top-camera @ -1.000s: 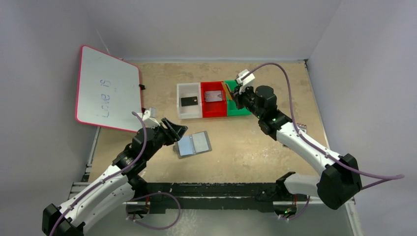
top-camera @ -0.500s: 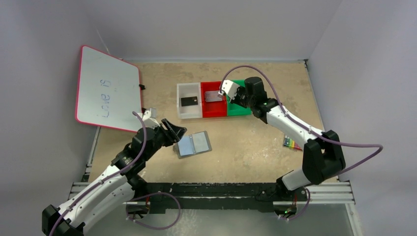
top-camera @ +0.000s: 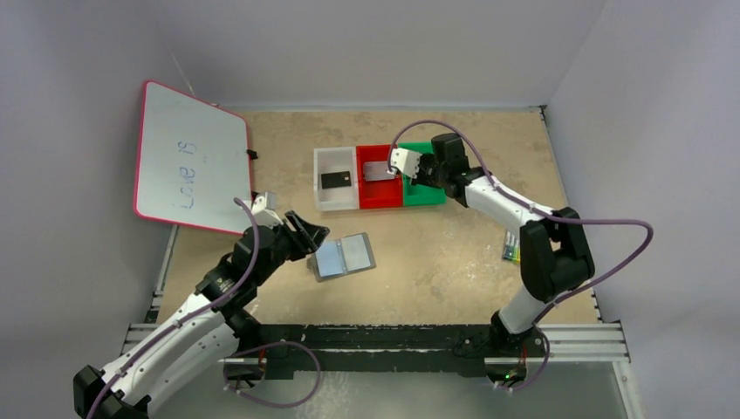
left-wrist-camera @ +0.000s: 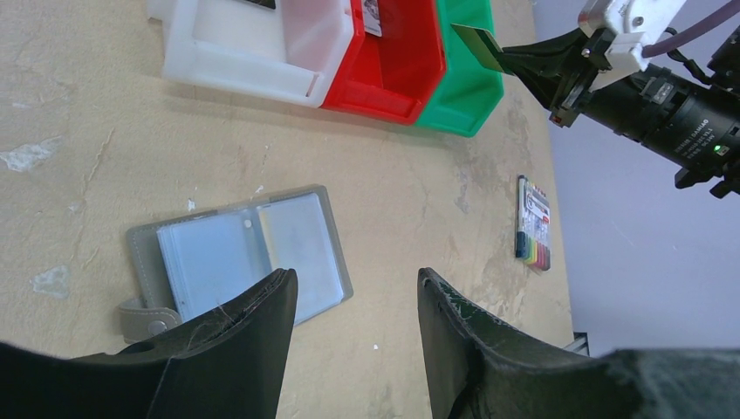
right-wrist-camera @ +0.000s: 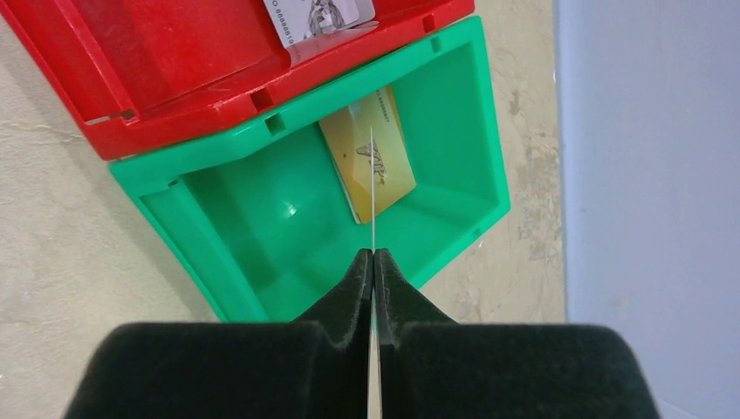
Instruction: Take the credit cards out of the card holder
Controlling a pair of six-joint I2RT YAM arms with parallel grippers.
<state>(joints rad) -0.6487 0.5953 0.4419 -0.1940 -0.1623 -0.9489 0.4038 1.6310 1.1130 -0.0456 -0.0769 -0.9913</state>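
One thin card [left-wrist-camera: 476,45] hangs edge-on in our right gripper's [right-wrist-camera: 373,253] closed jaws over the green plastic tray [right-wrist-camera: 489,122], with a gold-yellow credit card [right-wrist-camera: 384,161] lying inside. Dropped upright, we reckon it could topple over the rim. Our grey bifold card holder [left-wrist-camera: 249,253] lies open well apart from that tray, and the left gripper's [left-wrist-camera: 353,284] jaws are open and empty.

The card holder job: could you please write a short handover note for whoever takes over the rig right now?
Left gripper: open, empty, hovering near the card holder, which lies open on the table.
Right gripper: shut on a thin card, over the green tray.
Done: black card in white tray, silvery card in red tray, gold card in green tray.
To do: release the held card; the holder's pockets look empty, not certain.
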